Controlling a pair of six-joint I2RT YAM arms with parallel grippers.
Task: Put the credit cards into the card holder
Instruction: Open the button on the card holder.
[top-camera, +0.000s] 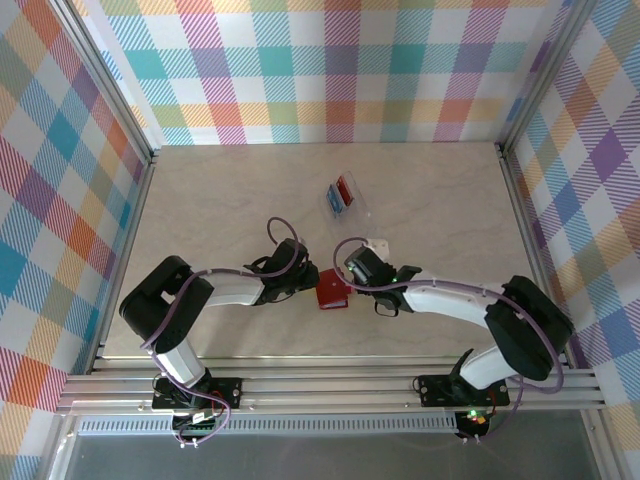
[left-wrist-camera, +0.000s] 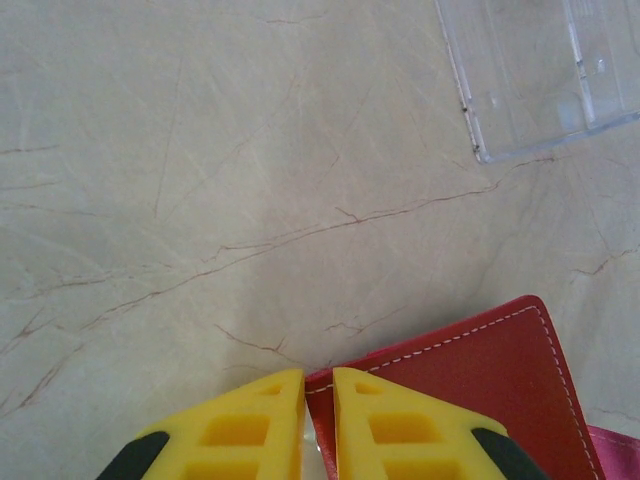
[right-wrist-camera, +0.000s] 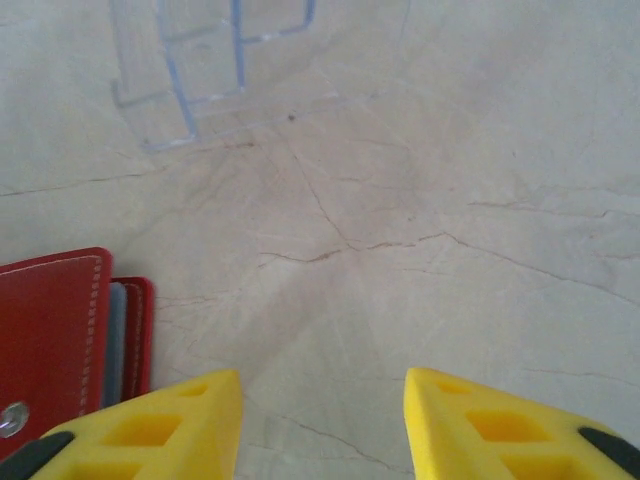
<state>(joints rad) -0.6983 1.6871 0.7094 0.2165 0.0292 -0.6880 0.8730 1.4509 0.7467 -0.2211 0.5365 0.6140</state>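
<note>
Looking down from above, we see the card holder (top-camera: 332, 291) lying on the bench (top-camera: 220, 200) about midway between its left and right edges and closer to the near edge, right between the two grippers. It is red, with white stitching along its border. In the right wrist view we make out a metal snap on its cover and a pale grey layer between the red leaves.

We find the left gripper (left-wrist-camera: 318, 385) closed down to a thin slit, and the corner edge of the card holder runs straight into that slit, so we read it as pinching the cover there. The right gripper (right-wrist-camera: 322, 385) stands open just to the right of the card holder, touching nothing, with bare bench between its yellow fingers (right-wrist-camera: 180, 420).

Farther toward the far edge, apart from the card holder, sits a clear plastic case (top-camera: 343, 197). From above we see the credit cards (top-camera: 338, 198) inside it, one blue and one red, lying side by side. Both wrist views catch a corner of that case.
</note>
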